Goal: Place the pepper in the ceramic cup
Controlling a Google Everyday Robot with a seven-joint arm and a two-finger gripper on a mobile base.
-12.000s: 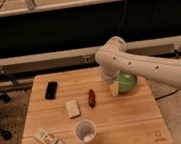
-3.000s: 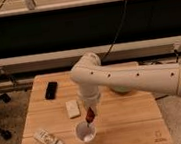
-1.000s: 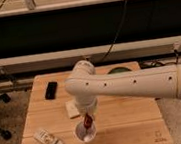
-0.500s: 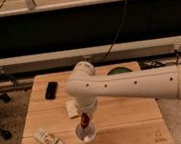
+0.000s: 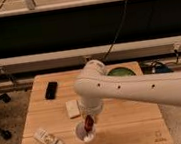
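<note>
Camera view looks down on a pale wooden table (image 5: pixel 127 132) with straight edges and visible plank grain. Toward its left front edge lies a whitish tube-shaped bottle (image 5: pixel 51 141), angled, with a small cap end pointing right. Behind it, near the far left part of the table, rests a flat black rectangular phone (image 5: pixel 51 90). A small pale rectangular block (image 5: pixel 72 109) sits between the phone and the ceramic cup (image 5: pixel 85 133), a small round white cup standing upright near the front edge. The gripper (image 5: pixel 89 122) hangs directly over the cup's mouth, its fingers pinching the pepper (image 5: pixel 89 121), a slim dark-red chili held roughly upright with its lower tip at or just inside the rim. The smooth white arm (image 5: pixel 136 87) sweeps in from the right, covering much of the middle. Behind it, at the far right part of the table, a green bowl (image 5: pixel 120 72) peeks out. Bare wood lies open to the right of the cup.
</note>
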